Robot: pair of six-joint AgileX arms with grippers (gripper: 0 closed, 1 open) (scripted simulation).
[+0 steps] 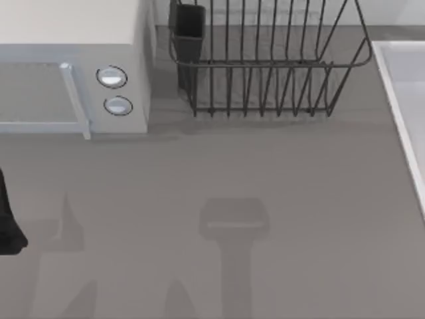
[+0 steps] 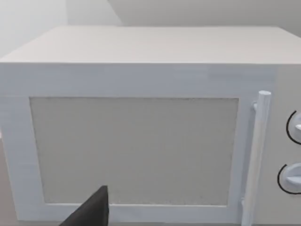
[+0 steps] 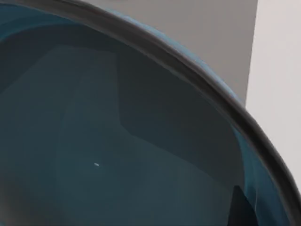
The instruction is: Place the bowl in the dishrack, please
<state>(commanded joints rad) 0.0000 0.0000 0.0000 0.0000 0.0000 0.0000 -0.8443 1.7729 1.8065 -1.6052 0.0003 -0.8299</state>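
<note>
Blue-green bowl [image 3: 103, 155], seen at very close range by your right wrist camera: a deep, smooth interior under a dark rounded rim. A dark finger tip [image 3: 242, 207] of the right gripper sits just inside that rim, but whether the fingers are apart or clamped on the bowl cannot be told. Judge the bowl rigid, glossy, probably slippery and breakable; take hold across the rim wall, one finger inside and one outside, and avoid squeezing hard.

Top view: dishrack [image 1: 265, 66] at the far side of the table [image 1: 265, 173], to the right of the microwave [image 1: 73, 80]; no bowl lies in it yet. Your left arm [image 1: 8, 226] is parked at the table's left edge, facing the microwave door; its finger state cannot be told.
</note>
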